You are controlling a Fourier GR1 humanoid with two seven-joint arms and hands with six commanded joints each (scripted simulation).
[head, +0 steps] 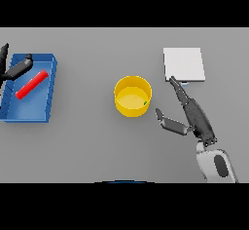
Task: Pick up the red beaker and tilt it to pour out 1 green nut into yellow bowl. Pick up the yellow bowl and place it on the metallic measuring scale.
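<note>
Just left of the right hand [192, 114], spread wide and empty, sits the yellow bowl [133, 96], green nut [145, 103] inside; scale [184, 64] at its fingertips. Risk: thumb knocks bowl, nut spills

Blue tray [48, 90] — far left — grey table [92, 141]

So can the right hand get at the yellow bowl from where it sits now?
Probably yes. The right hand lies open just to the right of the yellow bowl, its thumb toward it, with only bare table between them. The scale sits behind its fingers, not in the way.
</note>
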